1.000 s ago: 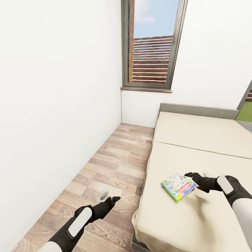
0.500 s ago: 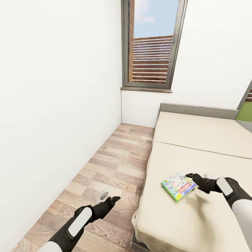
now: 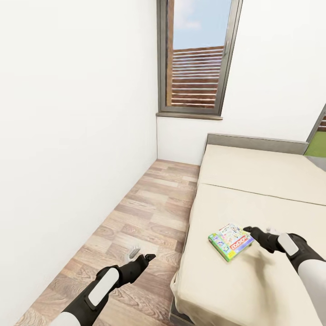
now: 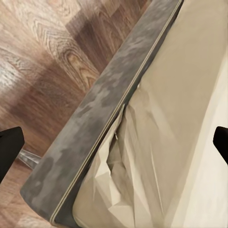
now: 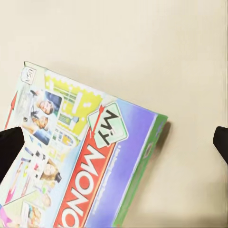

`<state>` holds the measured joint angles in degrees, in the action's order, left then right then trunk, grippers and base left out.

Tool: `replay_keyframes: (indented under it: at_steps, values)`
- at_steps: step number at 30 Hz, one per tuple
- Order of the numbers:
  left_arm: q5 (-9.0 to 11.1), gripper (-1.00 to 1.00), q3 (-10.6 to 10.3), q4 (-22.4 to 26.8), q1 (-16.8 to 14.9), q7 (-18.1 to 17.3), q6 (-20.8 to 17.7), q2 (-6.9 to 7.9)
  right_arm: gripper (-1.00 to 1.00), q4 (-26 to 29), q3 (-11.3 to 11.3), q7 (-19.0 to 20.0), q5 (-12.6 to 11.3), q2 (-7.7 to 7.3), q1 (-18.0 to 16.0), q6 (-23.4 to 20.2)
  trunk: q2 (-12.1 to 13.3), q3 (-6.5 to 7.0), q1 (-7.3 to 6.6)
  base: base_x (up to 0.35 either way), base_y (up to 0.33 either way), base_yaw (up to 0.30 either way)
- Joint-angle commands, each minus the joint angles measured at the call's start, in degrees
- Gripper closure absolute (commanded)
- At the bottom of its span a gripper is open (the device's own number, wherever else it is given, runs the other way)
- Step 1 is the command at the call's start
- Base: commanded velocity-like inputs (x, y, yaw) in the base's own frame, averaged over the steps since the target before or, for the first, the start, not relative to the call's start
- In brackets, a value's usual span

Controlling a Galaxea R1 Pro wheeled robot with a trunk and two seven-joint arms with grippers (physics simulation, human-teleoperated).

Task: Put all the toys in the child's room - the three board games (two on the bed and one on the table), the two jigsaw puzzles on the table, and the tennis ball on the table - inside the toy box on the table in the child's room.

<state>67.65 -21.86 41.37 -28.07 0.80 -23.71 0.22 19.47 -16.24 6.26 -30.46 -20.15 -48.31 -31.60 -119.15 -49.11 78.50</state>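
Note:
A colourful Monopoly board game [image 3: 231, 241] lies flat on the beige bed [image 3: 253, 190], near the bed's left edge. My right gripper [image 3: 256, 230] hovers open just right of the box, a little above the sheet. In the right wrist view the board game [image 5: 80, 175] lies beneath the spread fingertips [image 5: 10, 147], off to one side of the gap. My left gripper [image 3: 142, 255] hangs open over the wooden floor beside the bed's near corner, holding nothing. In the left wrist view I see the bed's grey frame edge [image 4: 104, 114] and a rumpled sheet.
A white wall [image 3: 68, 136] runs along the left, leaving a narrow strip of wooden floor [image 3: 149, 203] between it and the bed. A tall window [image 3: 197, 59] stands at the far end above the grey headboard [image 3: 256, 142]. A green surface [image 3: 318, 149] shows at far right.
My right gripper has drawn back slightly to the right, away from the board game. The board game and the left arm have not moved.

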Motion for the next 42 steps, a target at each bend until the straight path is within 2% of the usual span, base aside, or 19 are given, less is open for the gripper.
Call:
replay_keyframes:
  at_steps: [1, 4, 6, 7, 11, 18, 28, 42]
  values:
    - [0.3, -1.0, 0.0, 0.0, 0.0, 0.1, -0.1, -0.01, -1.0, -0.3, -0.4, 0.1, 0.1, 0.02, 0.0, 0.0, 0.0, -0.05, -0.01, 0.0, 0.0, 0.0]
    - [1.4, -1.0, 1.5, 0.0, -0.1, 0.3, -0.5, -0.04, -1.0, -0.8, -0.4, 0.0, 0.1, -0.08, -0.1, 0.5, 0.0, -0.05, -0.01, 0.0, 0.0, 0.0]
    - [3.2, -1.0, 3.7, 0.1, 0.0, 0.1, -0.7, -0.01, -1.0, -1.0, -0.4, 0.0, 0.1, -0.19, -0.1, 0.7, 0.0, -0.05, -0.01, 0.0, 0.0, 0.0]
    - [4.9, -1.0, 5.7, 0.2, 0.0, 0.1, -1.0, -0.02, -1.0, -1.1, -0.4, 0.1, 0.1, -0.27, -0.1, 0.7, 0.0, -0.05, -0.01, 0.0, 0.0, 0.0]
    - [7.0, -1.0, 7.5, 1.2, 0.0, 0.0, -1.5, 0.0, -1.0, -1.3, -0.4, 0.3, 0.0, -0.41, -0.2, 0.8, -0.8, -0.41, 0.43, 0.0, 0.0, 0.0]
    - [7.9, -1.0, 8.0, 2.3, 0.0, 0.4, -2.1, 0.04, -1.0, -1.4, -0.4, 0.4, 0.0, -0.42, -0.3, 0.8, -3.6, -1.67, 1.97, 0.0, 0.0, 0.0]
    - [7.9, -1.0, 7.9, 2.6, 0.4, 0.2, -2.0, 0.12, -1.0, -1.4, -0.4, 0.5, 0.0, -0.42, -0.2, 0.8, -3.6, -1.67, 1.97, 0.0, 0.0, 0.045]
    - [7.9, -1.0, 7.8, 2.6, 0.5, 0.1, -2.0, 0.13, -1.0, -1.4, -0.4, 0.4, 0.0, -0.34, -0.2, 0.7, -3.6, -1.67, 1.97, 0.0, 0.0, 0.261]
